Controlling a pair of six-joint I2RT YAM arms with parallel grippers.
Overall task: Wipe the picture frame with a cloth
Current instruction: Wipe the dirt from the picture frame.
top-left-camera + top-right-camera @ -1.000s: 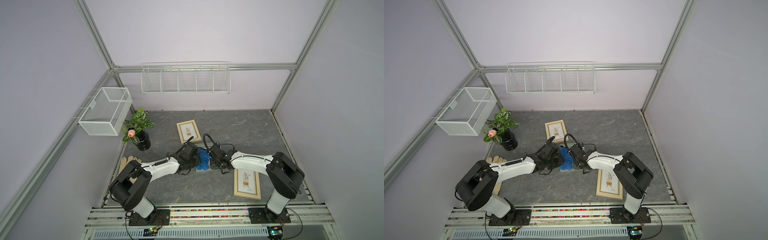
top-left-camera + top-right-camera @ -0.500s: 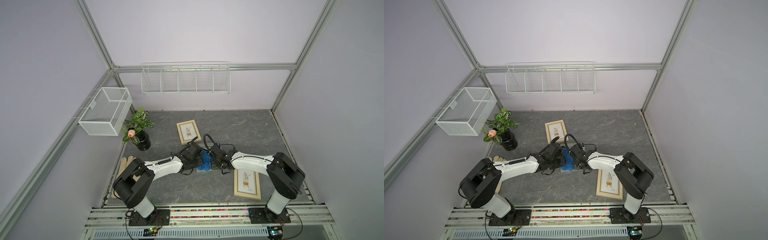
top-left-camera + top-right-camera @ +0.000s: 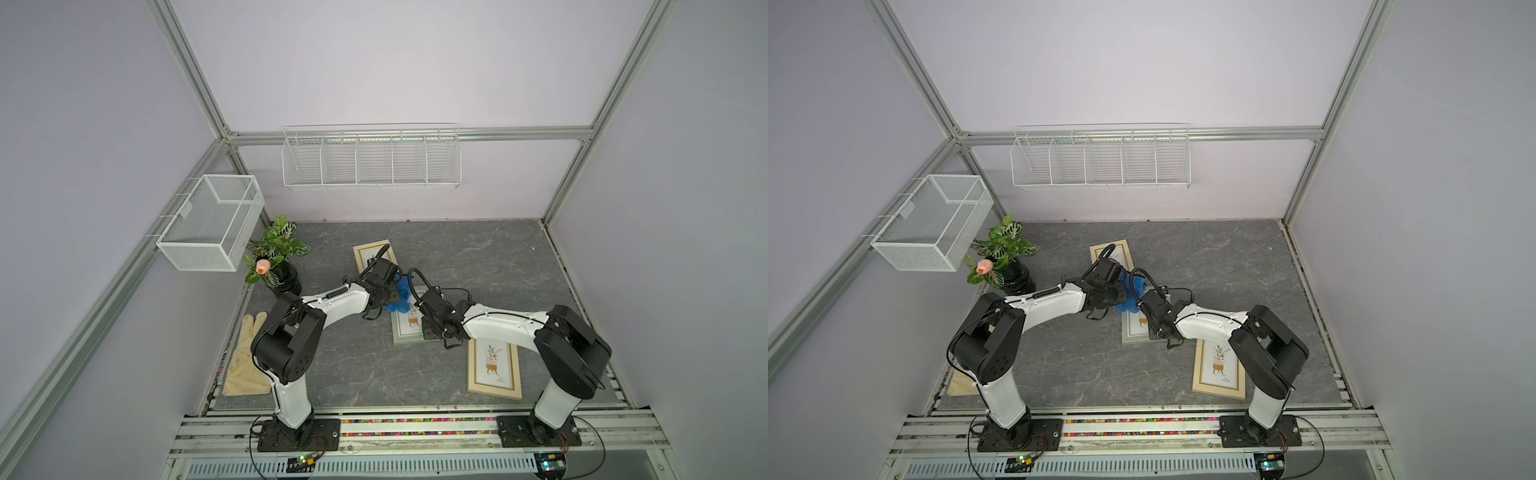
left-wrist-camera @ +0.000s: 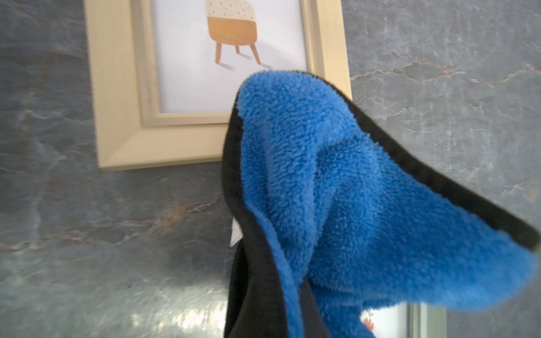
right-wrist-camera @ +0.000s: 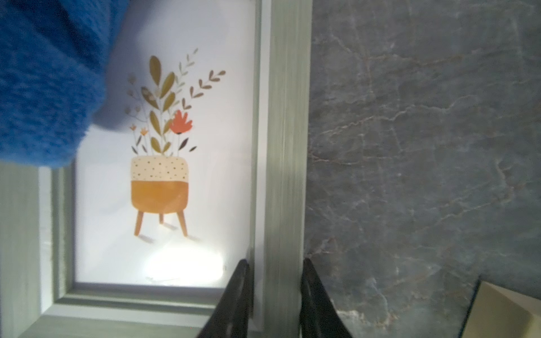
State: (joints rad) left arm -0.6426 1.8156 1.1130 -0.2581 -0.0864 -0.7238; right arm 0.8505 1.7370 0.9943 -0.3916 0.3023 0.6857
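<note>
The cloth point(image 4: 351, 204), royal-blue plush with a thin dark edge, is being held bunched and folded over the far end of the picture frame point(image 5: 287, 146); contact cannot be told. In both top views the grey-green frame point(image 3: 409, 328) point(image 3: 1136, 330), with its potted-plant print, is being clamped by one long rail, flat on the tabletop point(image 3: 478, 257).

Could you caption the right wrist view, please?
Right gripper clamps the grey frame by its rail while the cloth covers one corner.
</note>
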